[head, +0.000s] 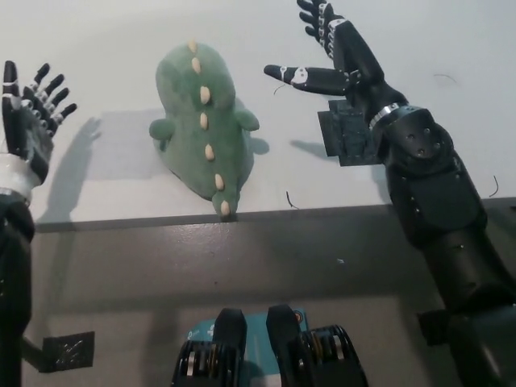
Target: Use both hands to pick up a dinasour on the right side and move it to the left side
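No readable writing or labels. Dark square patch (352, 133) on white worktop (121, 177) near front edge, partly under right arm. Green plush dinosaur (201, 121) w/ cream back spikes lies flat, tail tip at worktop front edge, untouched. Left hand (26, 113) at far left, fingers spread, holding nothing. Right hand (334, 60) above patch, well apart from dinosaur, fingers spread, empty.

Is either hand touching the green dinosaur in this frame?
No. The left hand and right hand are both open and clear of the dinosaur, which lies on the table between them.
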`<act>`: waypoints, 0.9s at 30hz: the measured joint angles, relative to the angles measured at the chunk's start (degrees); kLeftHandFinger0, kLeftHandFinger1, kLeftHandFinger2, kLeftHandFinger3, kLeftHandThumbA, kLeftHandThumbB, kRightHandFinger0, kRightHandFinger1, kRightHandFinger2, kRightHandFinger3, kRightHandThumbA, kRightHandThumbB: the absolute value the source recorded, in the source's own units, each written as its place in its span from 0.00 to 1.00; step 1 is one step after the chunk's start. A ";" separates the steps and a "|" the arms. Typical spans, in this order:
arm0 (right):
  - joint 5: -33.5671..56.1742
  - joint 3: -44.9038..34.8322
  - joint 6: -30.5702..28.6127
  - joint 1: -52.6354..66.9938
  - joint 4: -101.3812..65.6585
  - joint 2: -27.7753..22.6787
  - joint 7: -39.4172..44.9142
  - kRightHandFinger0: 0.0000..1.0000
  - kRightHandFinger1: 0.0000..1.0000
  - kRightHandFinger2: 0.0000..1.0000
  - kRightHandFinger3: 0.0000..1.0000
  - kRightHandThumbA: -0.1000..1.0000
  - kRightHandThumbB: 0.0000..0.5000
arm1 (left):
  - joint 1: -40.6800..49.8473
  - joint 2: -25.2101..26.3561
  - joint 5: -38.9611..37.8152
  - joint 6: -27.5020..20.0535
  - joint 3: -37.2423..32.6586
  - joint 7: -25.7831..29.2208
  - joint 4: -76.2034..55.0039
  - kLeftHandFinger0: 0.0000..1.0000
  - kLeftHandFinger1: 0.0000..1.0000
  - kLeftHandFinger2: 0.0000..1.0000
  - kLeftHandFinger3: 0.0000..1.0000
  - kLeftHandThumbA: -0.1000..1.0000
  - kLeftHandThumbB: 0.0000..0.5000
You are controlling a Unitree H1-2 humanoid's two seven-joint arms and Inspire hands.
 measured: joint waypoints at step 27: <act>0.93 0.08 1.36 24.59 -29.01 -8.68 2.37 1.00 1.00 1.00 1.00 1.00 0.22 | 17.93 -7.46 1.53 -1.32 -3.19 0.40 -24.27 1.00 1.00 1.00 1.00 1.00 0.78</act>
